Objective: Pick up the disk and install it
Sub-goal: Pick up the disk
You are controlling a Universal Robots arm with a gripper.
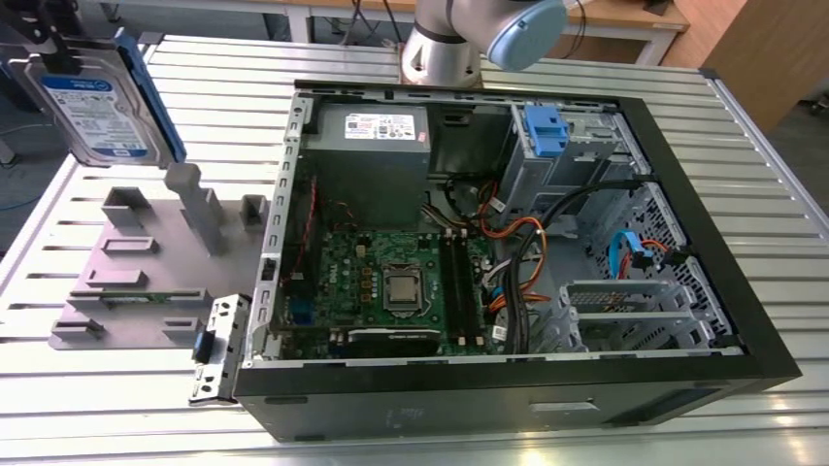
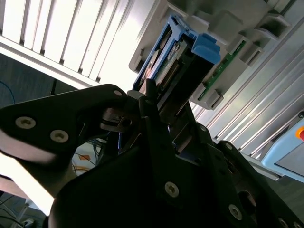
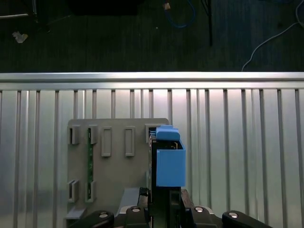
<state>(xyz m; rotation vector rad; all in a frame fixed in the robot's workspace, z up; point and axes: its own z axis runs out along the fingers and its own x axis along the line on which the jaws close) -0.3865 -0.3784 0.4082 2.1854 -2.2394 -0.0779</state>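
Pincer [image 2: 164, 102] clamping disk [image 1: 97, 112] by one end, holding it above grey fixture [image 1: 130, 291] beneath pincer. Risk: narrow grip slipping, disk tilting, jamming at PC case [image 1: 518, 403] bay.

Slatted aluminium table [image 1: 764, 175] takes up most of the scene, with bright glare on the slats in the second wrist view. Past its edge is dark floor [image 3: 95, 42] with a blue cable [image 3: 178, 24] and a white cable [image 3: 280, 34]. Wooden cabinet [image 1: 764, 49] and wood-topped desk [image 1: 619, 27] stand behind, at the exterior view's right.
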